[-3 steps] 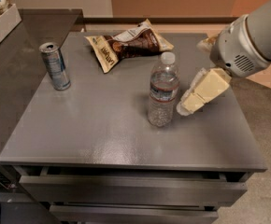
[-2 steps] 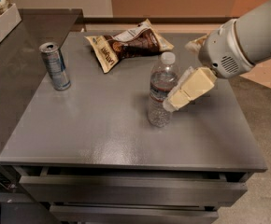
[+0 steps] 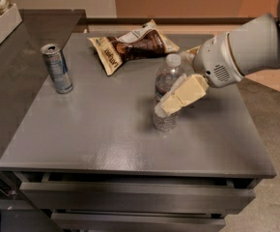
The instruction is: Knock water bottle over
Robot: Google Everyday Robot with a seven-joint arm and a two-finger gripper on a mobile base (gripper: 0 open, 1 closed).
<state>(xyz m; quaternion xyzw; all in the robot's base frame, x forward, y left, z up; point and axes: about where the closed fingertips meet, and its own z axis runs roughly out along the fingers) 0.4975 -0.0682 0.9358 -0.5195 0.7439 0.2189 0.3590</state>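
The water bottle (image 3: 164, 80) is clear ribbed plastic with a white cap. It stands upright near the middle right of the grey table (image 3: 96, 139). My gripper (image 3: 166, 106), cream-coloured on a white arm that reaches in from the right, is around the bottle and covers part of its body. Its fingers are open, not yet gripping the bottle. The bottle's base rests on the table.
A slim silver-blue can (image 3: 57, 67) stands at the table's left. A brown and white snack bag (image 3: 130, 45) lies at the back, just behind the bottle. A white tray (image 3: 2, 25) sits on the counter at far left. Drawers (image 3: 130, 197) are below the table's front edge.
My gripper has moved left and slightly down, from beside the bottle to around it. The bottle still stands; the can and bag have not moved.
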